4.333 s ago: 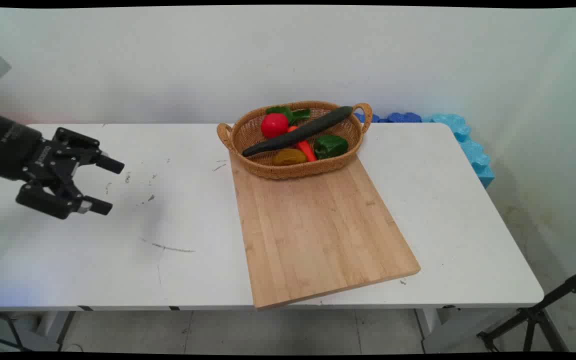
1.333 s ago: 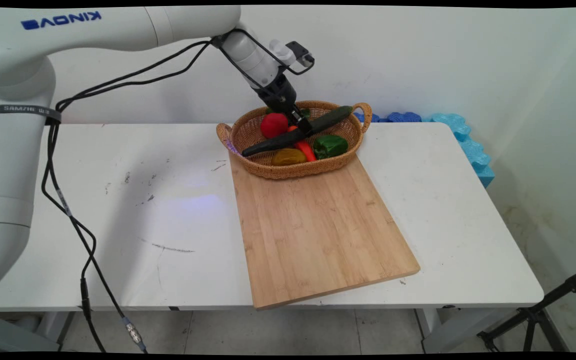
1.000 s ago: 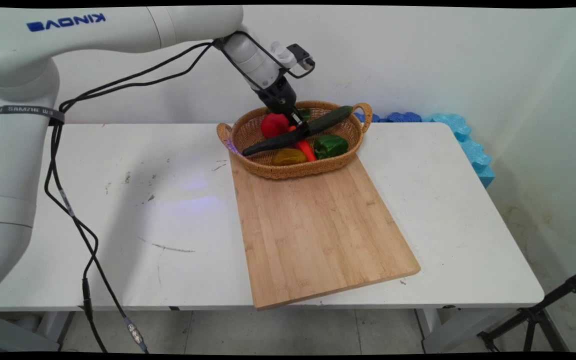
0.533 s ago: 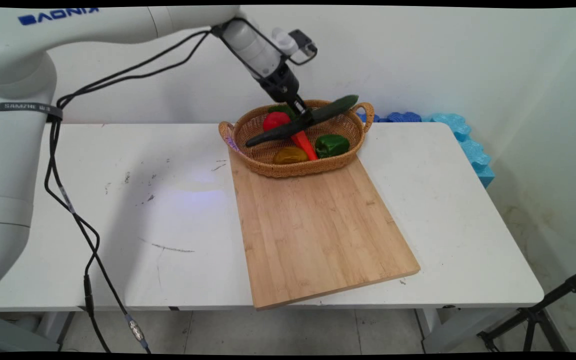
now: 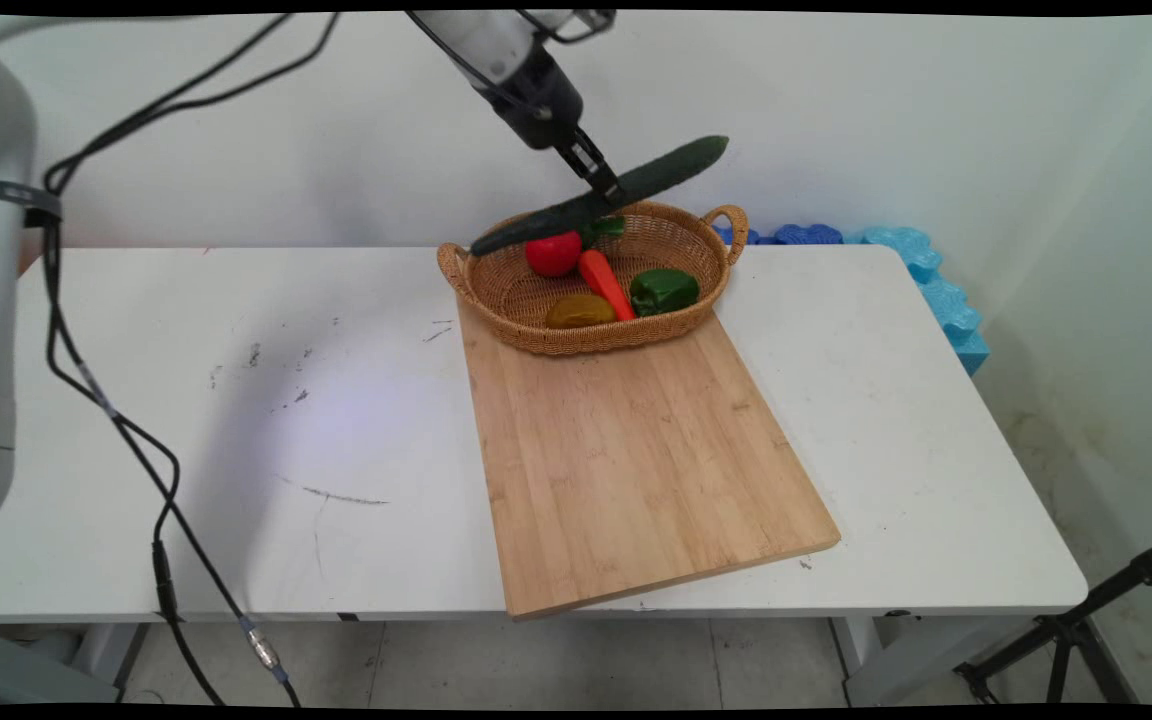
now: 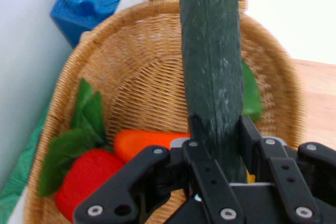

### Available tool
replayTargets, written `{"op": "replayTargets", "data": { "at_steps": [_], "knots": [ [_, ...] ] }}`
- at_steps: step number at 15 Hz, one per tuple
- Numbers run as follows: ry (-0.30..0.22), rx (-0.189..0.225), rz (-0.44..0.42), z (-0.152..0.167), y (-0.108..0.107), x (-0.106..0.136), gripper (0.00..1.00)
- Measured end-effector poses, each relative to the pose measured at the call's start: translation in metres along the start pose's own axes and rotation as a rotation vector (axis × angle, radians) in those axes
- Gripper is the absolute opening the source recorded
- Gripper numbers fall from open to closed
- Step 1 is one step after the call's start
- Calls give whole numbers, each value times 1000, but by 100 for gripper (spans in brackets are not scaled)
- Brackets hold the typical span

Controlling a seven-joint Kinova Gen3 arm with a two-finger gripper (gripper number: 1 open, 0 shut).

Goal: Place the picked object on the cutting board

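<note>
Above the oval wicker basket [image 5: 586,290], in the main view, the black two-finger gripper [image 5: 608,190] holds a long dark green cucumber [image 5: 601,197] near its middle, so it hangs tilted, its right end higher, clear of the rim. Below lie a red tomato [image 5: 552,253], an orange carrot [image 5: 605,285], a green pepper [image 5: 663,290] and a yellowish-brown vegetable [image 5: 580,311]; the basket rests on a pale wooden cutting board [image 5: 636,460]. From the hand view, the jaws pinch the cucumber [image 6: 211,66] on both sides above the basket [image 6: 131,77].
</note>
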Motion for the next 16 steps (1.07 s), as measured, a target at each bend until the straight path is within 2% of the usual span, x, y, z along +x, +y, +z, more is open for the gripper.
{"op": "replayTargets", "data": {
  "at_steps": [5,8,11,16],
  "knots": [
    [-4,-58,4,-48,30,-18,0],
    [-13,-83,25,-55,50,-33,0],
    [-35,-107,54,-48,77,-57,0],
    [-65,-120,87,-15,116,-95,0]
  ]
}}
